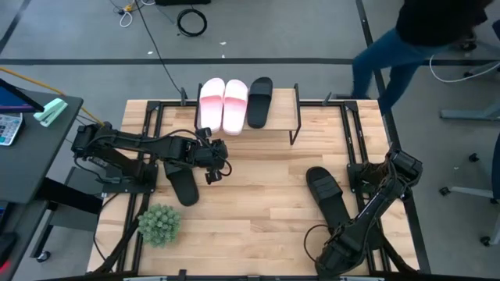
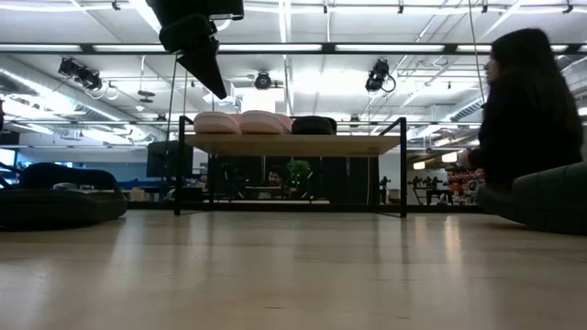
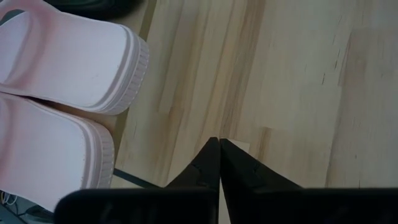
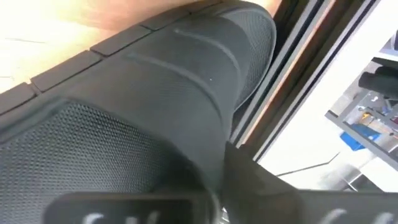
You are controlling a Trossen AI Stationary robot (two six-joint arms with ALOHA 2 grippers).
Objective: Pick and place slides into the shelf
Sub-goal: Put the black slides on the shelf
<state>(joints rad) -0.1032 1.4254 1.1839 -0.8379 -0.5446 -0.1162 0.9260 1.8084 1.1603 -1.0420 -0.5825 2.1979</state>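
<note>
The shelf (image 1: 291, 117) stands at the table's far edge. Two pale pink slides (image 1: 223, 104) and a black slide (image 1: 260, 101) lie on its top plank. A second black slide (image 1: 183, 186) lies flat on the table, partly under my left arm. My left gripper (image 1: 215, 168) hangs shut and empty above the table, just near of the shelf, and also shows in the left wrist view (image 3: 219, 146). A third black slide (image 1: 326, 193) rests its far end on the table at the right. My right gripper (image 1: 342, 228) is at that slide's near end. My right gripper is closed on the near end (image 4: 186, 155) of the black slide at the right, slanting down from the table's near side. One finger (image 4: 249, 177) lies against the slide's side; the slide hides the other. The slide is tilted, its near end held up off the table.
A small green plant (image 1: 159, 225) stands near the table's near left corner. A person (image 2: 527, 110) moves past the far right corner of the table. Bare wood lies between the two arms at the table's middle (image 1: 258, 203).
</note>
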